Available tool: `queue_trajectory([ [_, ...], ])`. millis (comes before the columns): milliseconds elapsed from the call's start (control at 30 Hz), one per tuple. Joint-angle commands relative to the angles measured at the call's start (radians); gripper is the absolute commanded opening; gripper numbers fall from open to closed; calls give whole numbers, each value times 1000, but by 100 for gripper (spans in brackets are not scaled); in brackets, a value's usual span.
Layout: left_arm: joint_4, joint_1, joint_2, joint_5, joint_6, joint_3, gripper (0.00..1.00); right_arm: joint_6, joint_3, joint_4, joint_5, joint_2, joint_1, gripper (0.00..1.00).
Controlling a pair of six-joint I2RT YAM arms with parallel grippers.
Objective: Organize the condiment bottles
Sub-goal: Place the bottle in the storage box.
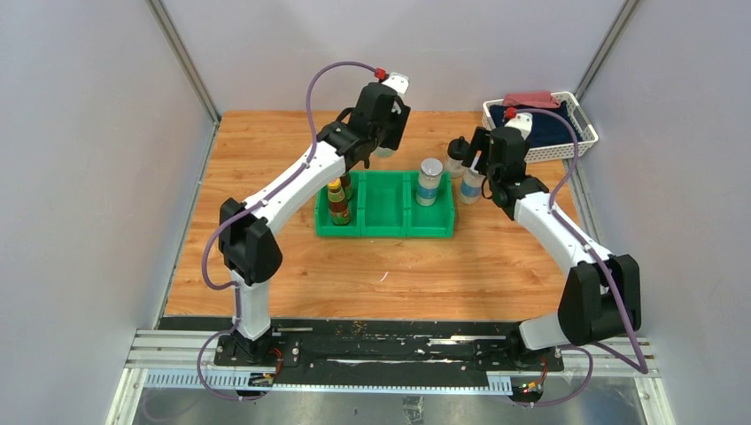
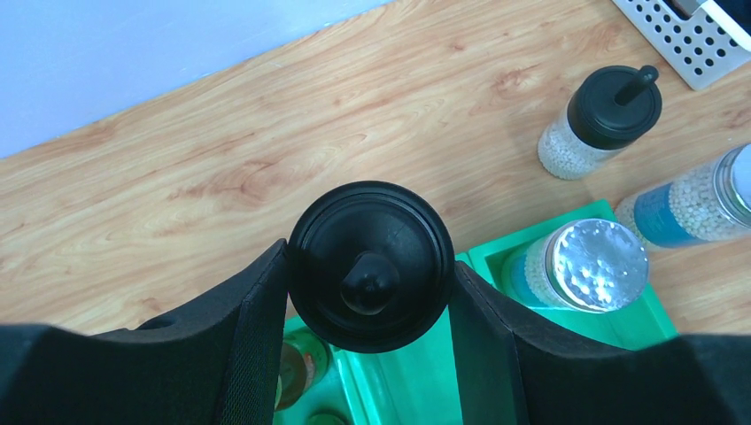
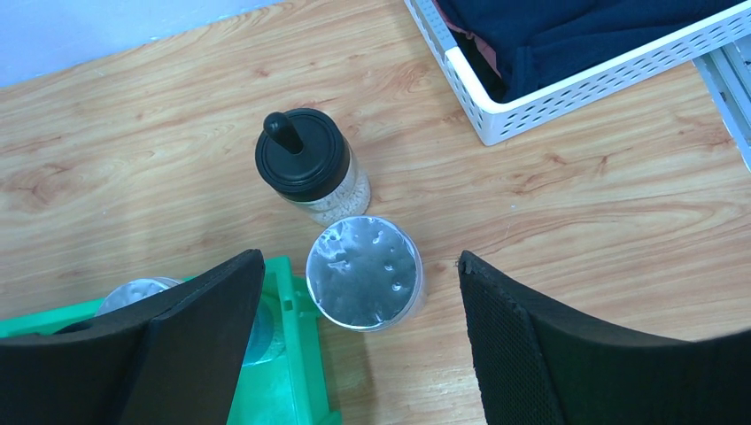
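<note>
My left gripper (image 2: 370,288) is shut on a squat clear bottle with a black knob lid (image 2: 370,264), held above the back edge of the green bin's middle compartment (image 1: 383,208). Two dark brown yellow-capped bottles (image 1: 337,200) stand in the bin's left compartment. One silver-lidded shaker (image 1: 429,181) stands in the right compartment. My right gripper (image 3: 359,270) is open above the second shaker (image 3: 365,273), which stands on the table just right of the bin. The other black-lidded bottle (image 3: 305,164) stands on the table behind that shaker.
A white perforated basket (image 1: 580,124) holding dark blue and red cloth sits at the back right corner. The green bin (image 3: 297,372) lies just left of my right gripper. Grey walls close in the wooden table on three sides.
</note>
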Motion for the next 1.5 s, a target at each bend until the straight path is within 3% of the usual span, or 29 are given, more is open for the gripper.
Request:
queue_trajectory([
  [0,7,-24,-76,-44,11,15,0,5,-16,-6,2,-36,-13,84],
  [433,-28,-38,-131,-4,-99,-72,0,8,-43,-3,6,-75,-13,84],
  [767,38,-46,-167,15,-142,-204,0,8,-46,-3,6,-86,-13,84],
  [1467,151,-53,-147,22,-153,-333,0,9,-45,8,2,-69,-12,84],
])
